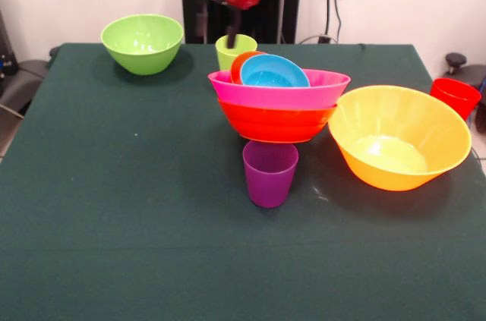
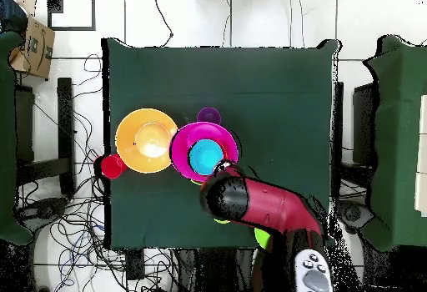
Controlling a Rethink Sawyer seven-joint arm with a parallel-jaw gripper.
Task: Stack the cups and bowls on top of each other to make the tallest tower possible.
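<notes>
tower [image 1: 279, 105]: I see blue bowl [image 1: 273, 73] and small orange-red bowl [image 1: 241, 63] in pink bowl [image 1: 304, 95] on red-orange bowl [image 1: 277, 124], mid-counter [image 1: 114, 207] | purple cup [image 1: 269, 172] just in front | orange bowl [image 1: 399, 137] beside | gripper [image 1: 230, 42] hangs higher than lime green cup [image 1: 235, 51] behind; its opening I cannot tell

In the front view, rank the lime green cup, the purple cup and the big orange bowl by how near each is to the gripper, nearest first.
1. Lime green cup: the gripper hangs above it in the picture, behind the pink bowl.
2. Purple cup: in front of the stack, toward the camera.
3. Large orange bowl: off at the picture's right.

The last two are fairly close to call.
</notes>
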